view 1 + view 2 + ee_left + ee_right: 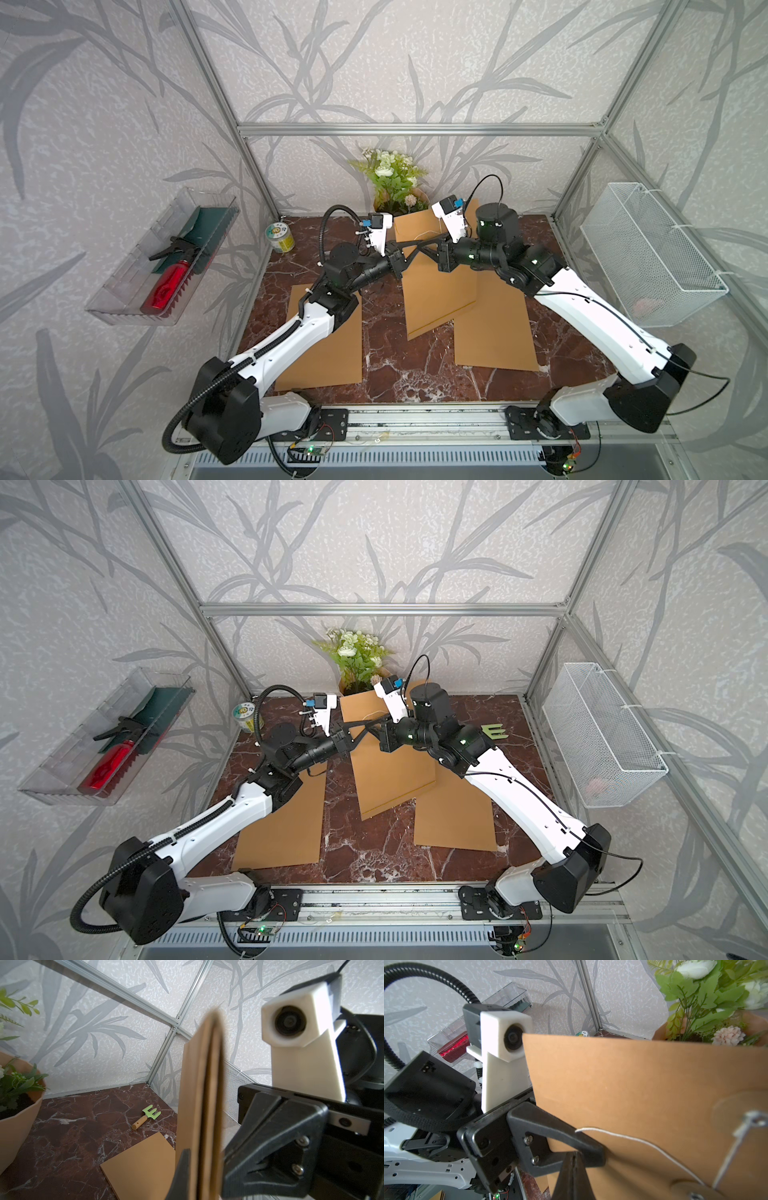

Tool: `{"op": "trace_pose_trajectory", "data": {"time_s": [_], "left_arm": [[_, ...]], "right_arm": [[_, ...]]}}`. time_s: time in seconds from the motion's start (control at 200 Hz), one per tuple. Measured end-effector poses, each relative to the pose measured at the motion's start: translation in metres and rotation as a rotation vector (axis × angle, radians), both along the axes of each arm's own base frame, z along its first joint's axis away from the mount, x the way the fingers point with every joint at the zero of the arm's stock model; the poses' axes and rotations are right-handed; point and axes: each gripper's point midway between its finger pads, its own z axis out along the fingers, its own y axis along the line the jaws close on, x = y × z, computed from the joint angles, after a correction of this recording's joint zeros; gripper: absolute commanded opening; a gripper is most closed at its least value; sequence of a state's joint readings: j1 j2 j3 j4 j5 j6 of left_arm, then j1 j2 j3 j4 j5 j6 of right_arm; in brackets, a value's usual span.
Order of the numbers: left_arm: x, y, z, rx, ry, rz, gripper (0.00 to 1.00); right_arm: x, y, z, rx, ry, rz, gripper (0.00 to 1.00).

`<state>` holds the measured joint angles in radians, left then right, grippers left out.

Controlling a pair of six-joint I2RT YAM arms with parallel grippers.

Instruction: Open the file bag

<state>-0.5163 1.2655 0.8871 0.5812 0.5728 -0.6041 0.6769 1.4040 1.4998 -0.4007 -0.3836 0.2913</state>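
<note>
The left gripper [591, 1153] pinched the edge of the bag [633, 1084]; the right gripper [572, 1169] was closed beside it, hold unclear. Opening likely needed a steady bag and the string [633, 1140] unwound slowly.

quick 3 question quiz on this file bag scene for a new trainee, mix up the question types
1. Multiple choice: besides the raised file bag, how many more lie flat on the table? A one, B two, C three.
2. True or false: the green rake is held up in the air, off the table.
3. Fill in: the left gripper is shut on the ___.

Key
1. B: the left flat bag and the right flat bag.
2. False: the green rake lies on the table, near the right arm.
3. Raised file bag: the right wrist view shows one of its fingers across the bag's face.
</note>
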Motion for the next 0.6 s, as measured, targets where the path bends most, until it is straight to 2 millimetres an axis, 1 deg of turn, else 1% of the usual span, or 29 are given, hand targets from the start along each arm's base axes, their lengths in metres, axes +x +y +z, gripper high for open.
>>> {"op": "trace_pose_trajectory", "data": {"time_s": [0.125, 0.245, 0.315, 0.43, 0.6], "left_arm": [[0.001, 0.000, 0.000, -0.001, -0.001, 0.005, 0.00], [0.001, 0.000, 0.000, 0.000, -0.003, 0.005, 0.00], [0.001, 0.000, 0.000, 0.005, -0.008, 0.006, 0.00], [0.001, 0.000, -0.002, 0.019, -0.023, 0.008, 0.00], [0.001, 0.000, -0.007, 0.044, -0.044, 0.012, 0.00]], "right_arm": [[-0.006, -0.009, -0.003, -0.003, 0.000, -0.020, 0.00], [-0.007, -0.017, 0.000, -0.003, -0.012, -0.056, 0.20], [-0.007, -0.021, 0.004, 0.003, -0.019, -0.079, 0.29], [-0.004, -0.024, 0.010, 0.024, -0.016, -0.107, 0.35], [0.003, -0.022, 0.013, 0.077, 0.018, -0.151, 0.40]]}}
